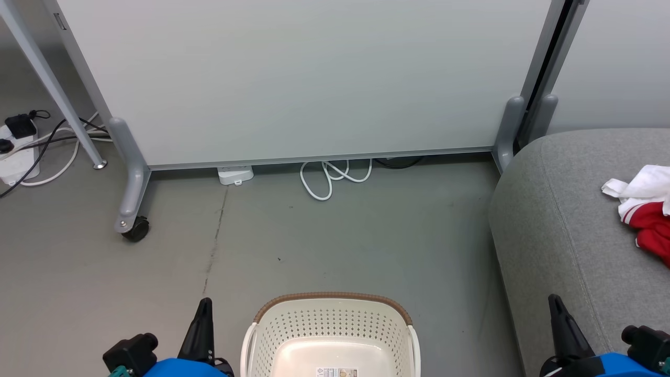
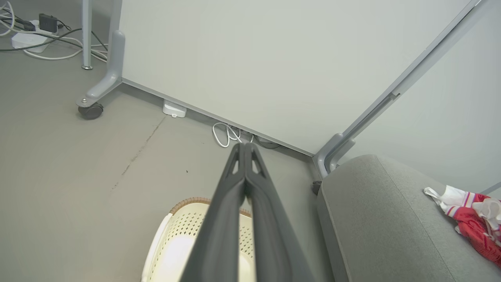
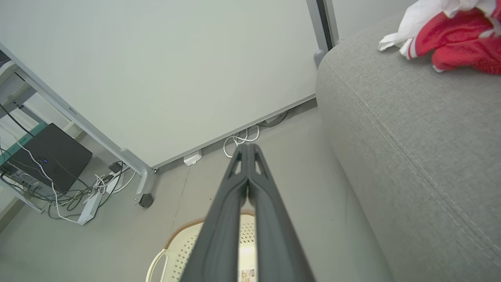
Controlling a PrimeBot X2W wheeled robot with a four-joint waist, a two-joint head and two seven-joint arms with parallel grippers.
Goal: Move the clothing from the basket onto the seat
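Observation:
The cream perforated basket [image 1: 331,335] with its brown rim stands on the floor at the bottom middle; the part of its inside that shows holds no fabric, just a label on the bottom. Red and white clothing [image 1: 646,212] lies bunched on the grey seat [image 1: 565,230] at the right edge. My left gripper [image 1: 204,306] is shut with nothing in it, left of the basket. My right gripper [image 1: 555,303] is shut and empty, over the seat's left side. Both wrist views show fingers pressed together above the basket [image 2: 176,243], [image 3: 184,250], with the clothing [image 2: 473,227], [image 3: 450,43] away on the seat.
A pale wheeled partition panel [image 1: 303,78] stands across the back, its caster [image 1: 136,229] at the left. White cable loops [image 1: 330,178] and a small white box [image 1: 235,174] lie at its foot. A power strip with cords [image 1: 18,152] sits far left. Grey floor lies between.

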